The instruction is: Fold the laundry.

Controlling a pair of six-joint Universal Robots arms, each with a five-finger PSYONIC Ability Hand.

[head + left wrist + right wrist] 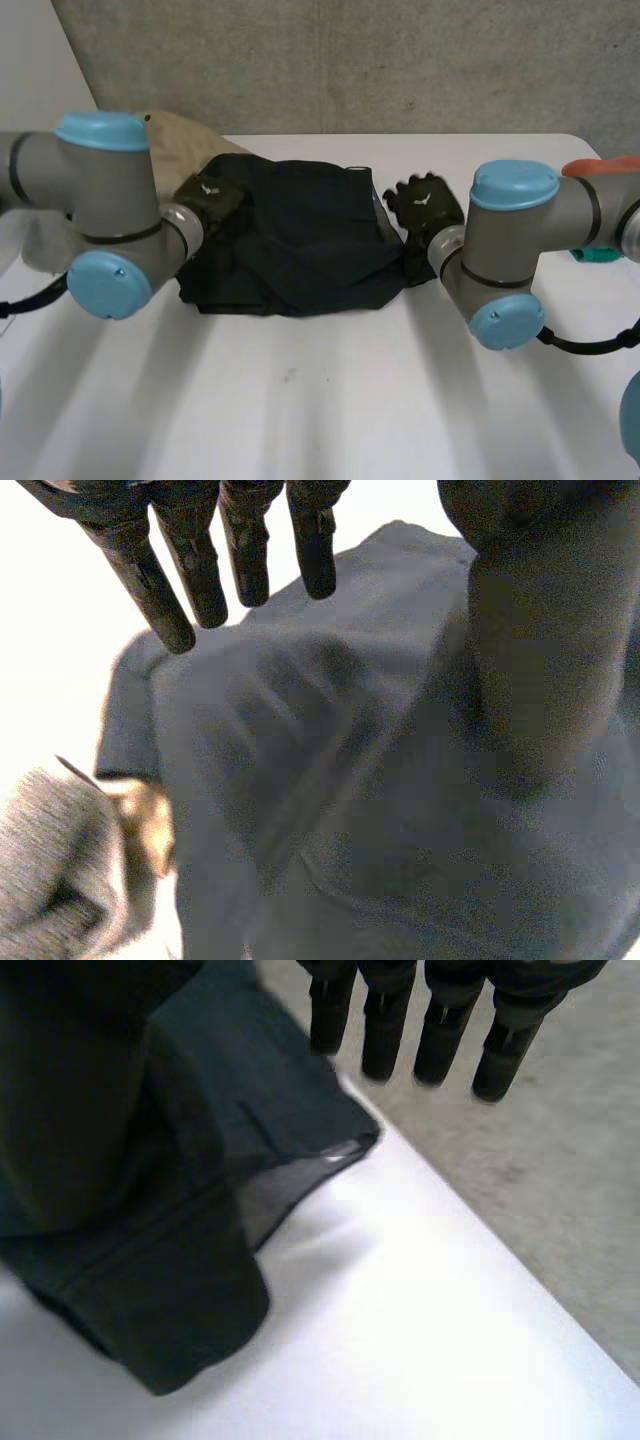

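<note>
The dark garment lies bunched at the back-middle of the white table, with its long side running left to right between the hands. It looks soft, light and floppy, so I'd pinch it at the outer edges. The left hand hovers over its left edge and the right hand is by its right corner. Both have straight fingers and hold nothing. There's a beige cloth behind.

Bright glare whitens the table; light seemingly from overhead.

garment dark navy, plain | table white | second cloth tan | wall mottled grey
</note>
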